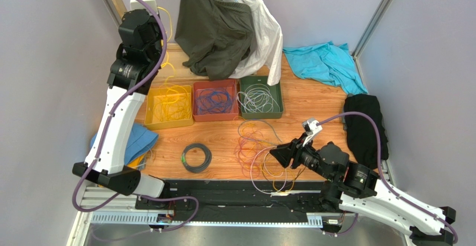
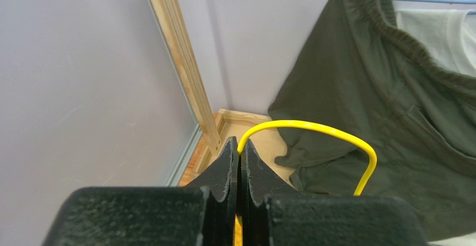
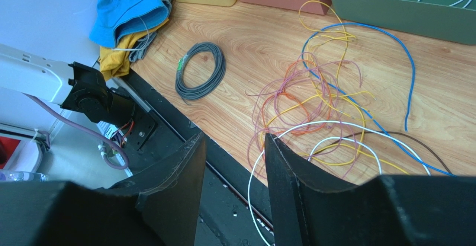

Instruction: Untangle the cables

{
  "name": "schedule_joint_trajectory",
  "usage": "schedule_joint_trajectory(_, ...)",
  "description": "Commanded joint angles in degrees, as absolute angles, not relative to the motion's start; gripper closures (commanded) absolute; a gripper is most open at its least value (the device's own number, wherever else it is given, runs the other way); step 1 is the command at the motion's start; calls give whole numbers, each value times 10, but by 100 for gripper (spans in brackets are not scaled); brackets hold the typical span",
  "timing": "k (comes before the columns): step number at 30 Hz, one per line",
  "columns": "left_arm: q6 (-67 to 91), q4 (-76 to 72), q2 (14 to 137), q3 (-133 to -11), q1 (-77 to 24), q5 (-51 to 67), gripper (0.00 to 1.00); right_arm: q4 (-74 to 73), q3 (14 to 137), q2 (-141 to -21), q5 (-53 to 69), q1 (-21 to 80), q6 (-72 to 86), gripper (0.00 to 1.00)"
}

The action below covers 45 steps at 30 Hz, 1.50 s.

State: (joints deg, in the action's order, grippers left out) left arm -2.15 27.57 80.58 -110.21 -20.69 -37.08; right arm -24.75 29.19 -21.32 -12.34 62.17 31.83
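Note:
A loose tangle of cables (image 1: 257, 145), yellow, pink-purple, orange, white and blue, lies on the wooden table near its front edge; it also shows in the right wrist view (image 3: 318, 101). My right gripper (image 1: 279, 155) is open and empty, above the tangle's right side, with a white cable (image 3: 335, 126) by its right finger. My left gripper (image 1: 156, 12) is raised high at the back left, shut on a yellow cable (image 2: 313, 127) that arches out of the tips (image 2: 239, 143) and hangs toward the yellow bin (image 1: 150, 112).
A red bin (image 1: 196, 115) holds blue cables and a green bin (image 1: 278, 112) holds white ones. A coiled grey cable (image 1: 196, 158) lies front left. Dark green (image 1: 215, 28) and white garments hang at the back. Teal (image 1: 324, 62), black (image 1: 363, 126) and blue (image 1: 137, 143) cloths lie at the edges.

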Motion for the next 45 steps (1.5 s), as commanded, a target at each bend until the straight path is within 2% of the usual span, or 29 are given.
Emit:
schedule_joint_trajectory(1, 18, 269, 812, -1131, -165, -315, 100, -254, 294, -213, -139, 623, 309, 54)
schedule_joint_trajectory(6, 26, 263, 825, -1103, -135, -294, 100, -238, 287, -233, -142, 623, 307, 54)
schedule_joint_trajectory(20, 86, 175, 830, -893, -107, -259, 100, -235, 254, -233, -163, 623, 316, 55)
schedule_joint_trajectory(30, 84, 170, 845, -889, -69, -257, 100, -238, 245, -232, -170, 623, 316, 55)
schedule_joint_trajectory(36, 98, 174, 886, -824, -56, -277, 100, -218, 236, -250, -158, 624, 324, 56)
schedule_joint_trajectory(42, 163, 175, 901, -748, -23, -232, 100, -230, 236, -237, -165, 623, 322, 56)
schedule_joint_trajectory(43, 166, 172, 899, -734, -23, -231, 97, -230, 236, -236, -170, 624, 321, 56)
schedule_joint_trajectory(44, 169, 173, 897, -728, -23, -230, 75, -231, 236, -235, -169, 623, 319, 56)
schedule_joint_trajectory(45, 171, 172, 893, -723, -23, -231, 66, -231, 236, -236, -171, 623, 319, 56)
